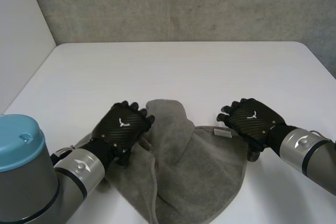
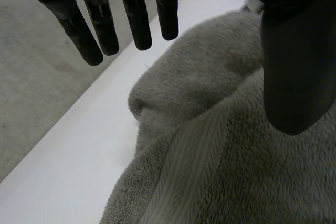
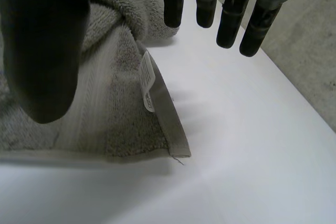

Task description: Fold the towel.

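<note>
Fig. Towel (image 1: 194,166) bunched at table's (image 1: 178,66) near edge; left hand (image 1: 122,125) & right hand (image 1: 252,120) w/ fingers apart, nothing held. Rec.: pinch corners firmly before lifting.

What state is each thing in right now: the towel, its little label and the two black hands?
towel: rumpled on the table, bunched into a hump between the hands, not neatly folded.
label: showing on top, at the towel's edge by the right hand.
left hand: open, fingers straight, over the towel's left edge.
right hand: open, fingers straight, over the towel's corner by the label.
</note>
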Robot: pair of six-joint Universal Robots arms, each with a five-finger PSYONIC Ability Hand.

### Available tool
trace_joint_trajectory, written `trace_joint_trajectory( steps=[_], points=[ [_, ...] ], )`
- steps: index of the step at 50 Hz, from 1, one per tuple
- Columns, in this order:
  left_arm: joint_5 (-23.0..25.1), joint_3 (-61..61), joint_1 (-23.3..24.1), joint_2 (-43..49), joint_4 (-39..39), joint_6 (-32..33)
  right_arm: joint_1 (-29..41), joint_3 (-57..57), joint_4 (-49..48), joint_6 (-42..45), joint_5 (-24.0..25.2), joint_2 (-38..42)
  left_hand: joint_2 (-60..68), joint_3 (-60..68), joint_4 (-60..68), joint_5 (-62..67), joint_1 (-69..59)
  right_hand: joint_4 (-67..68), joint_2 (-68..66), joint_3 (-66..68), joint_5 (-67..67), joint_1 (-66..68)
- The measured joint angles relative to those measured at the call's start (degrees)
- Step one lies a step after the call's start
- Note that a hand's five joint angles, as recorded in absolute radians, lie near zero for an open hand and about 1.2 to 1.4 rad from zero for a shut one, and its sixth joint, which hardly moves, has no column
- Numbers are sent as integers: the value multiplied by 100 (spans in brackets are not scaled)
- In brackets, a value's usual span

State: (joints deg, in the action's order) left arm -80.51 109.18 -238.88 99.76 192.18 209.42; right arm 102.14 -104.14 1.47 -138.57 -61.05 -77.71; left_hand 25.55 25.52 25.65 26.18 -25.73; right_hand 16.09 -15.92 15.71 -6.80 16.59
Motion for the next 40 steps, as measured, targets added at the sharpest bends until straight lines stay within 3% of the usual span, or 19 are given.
trace_joint_trajectory(
  steps=[5, 12, 23, 28, 33, 40],
  points=[
    [54, -10, 27, 129, -21, 399, -378, -198, -189, 634, 516, 150, 93, 116, 99, 95, -110, 406, -363, 436, -438, 382],
    [50, -165, 12, 329, -43, 463, -757, -293, -178, 1491, 1003, 519, 732, 750, 740, 715, -742, 570, -454, 526, -593, 496],
    [46, -365, -14, 665, -156, 436, -893, -244, -249, 2168, 1073, 1096, 1443, 1431, 1433, 1361, -1422, 1317, -1344, 1328, -1285, 1240],
    [50, -370, 17, 714, -168, 433, -887, -189, -410, 2204, 1060, 1268, 1952, 1924, 1924, 1838, -1937, 2310, -2367, 2356, -2254, 2269],
    [48, -366, 53, 755, -164, 430, -864, -159, -663, 2129, 1040, 1347, 3404, 3410, 3401, 3281, -3394, 2971, -2946, 3014, -2882, 2925],
    [44, -359, 49, 790, -140, 425, -842, -158, -805, 2077, 1032, 1393, 3569, 3569, 3536, 3464, -3533, 3248, -3206, 3263, -3152, 3198]
  ],
)
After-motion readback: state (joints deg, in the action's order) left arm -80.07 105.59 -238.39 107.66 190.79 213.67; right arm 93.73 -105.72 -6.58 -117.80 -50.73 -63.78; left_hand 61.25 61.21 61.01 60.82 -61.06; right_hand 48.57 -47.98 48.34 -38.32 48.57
